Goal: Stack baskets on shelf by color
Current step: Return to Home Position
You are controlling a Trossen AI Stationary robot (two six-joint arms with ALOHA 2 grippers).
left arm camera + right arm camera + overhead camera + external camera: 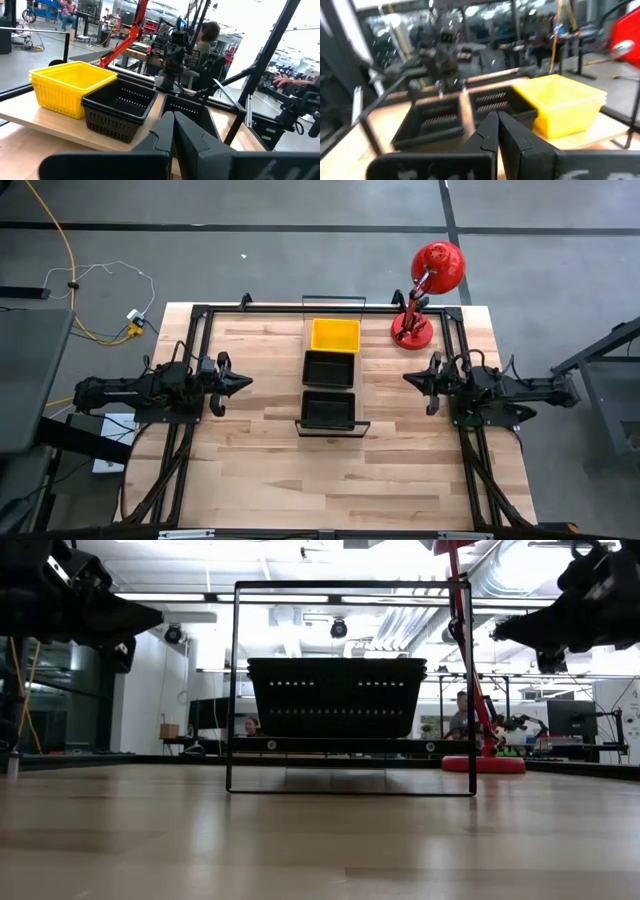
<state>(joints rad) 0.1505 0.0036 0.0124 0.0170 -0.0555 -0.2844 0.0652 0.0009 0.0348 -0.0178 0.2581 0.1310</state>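
High view: a wooden table (250, 470) seen from straight above. A narrow shelf (333, 299) runs down its middle with baskets in a row along it. The yellow baskets (335, 335) sit at the far end. The black baskets (330, 368) come in two lots, one touching the yellow and one at the near end. A red lamp (425, 290) stands near the table's far right corner. The left gripper (246, 382) hangs left of the shelf and the right gripper (406, 378) hangs right of it. Both are apart from the baskets, tips pointing inward.

Low view: level across the table, the nearest black lot fills the shelf's wire frame. Both arms are dark shapes in the upper corners, well off the tabletop.

Left wrist view: the left gripper's fingers (165, 135) are pressed together, pinching nothing. Beyond them the yellow baskets sit nested in a pile beside the black ones on the light board. A person (207, 37) sits in the room behind.

Right wrist view: the right gripper's fingers (487, 135) are likewise pressed together and empty, looking across the same row.

Judged from this, the sorting looks complete, with each colour kept to itself. The step in hand appears to be parking the arms. The next move calls for no grasp, only settling both arms clear of the shelf.
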